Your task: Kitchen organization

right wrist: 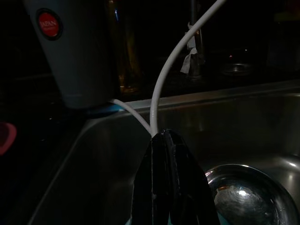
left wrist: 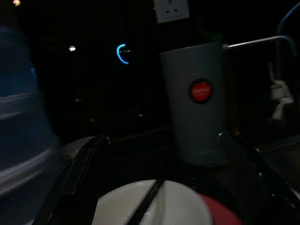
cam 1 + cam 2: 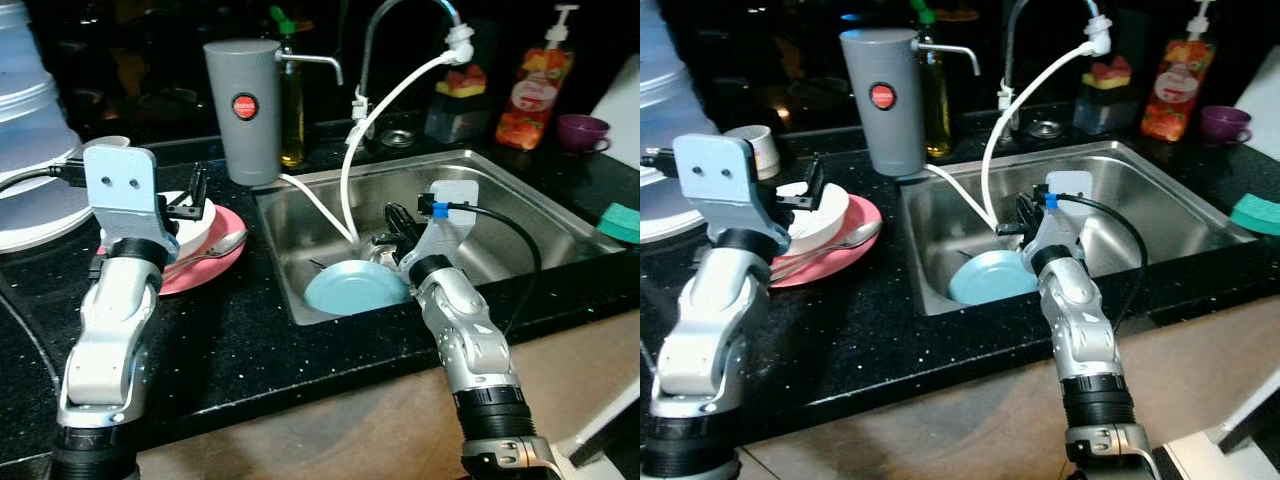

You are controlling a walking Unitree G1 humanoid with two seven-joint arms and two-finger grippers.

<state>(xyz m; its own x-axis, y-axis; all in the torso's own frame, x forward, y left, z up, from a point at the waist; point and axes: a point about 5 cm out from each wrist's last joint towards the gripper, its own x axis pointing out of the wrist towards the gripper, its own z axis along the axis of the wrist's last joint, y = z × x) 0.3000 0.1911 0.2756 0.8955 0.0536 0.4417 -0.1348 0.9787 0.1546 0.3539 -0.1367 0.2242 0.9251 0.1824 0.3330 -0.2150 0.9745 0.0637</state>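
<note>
over sink [image 3: 520,215], right gripper [image 1: 166,140] fingers pressed together above blue plate [image 3: 355,288]; left gripper [image 2: 161,187] fingers spread wide over white bowl [image 2: 154,204]

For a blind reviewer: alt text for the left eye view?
Right gripper reaches into the steel sink above a light blue plate; left gripper hovers over a white bowl and spoon on a pink plate.
</note>
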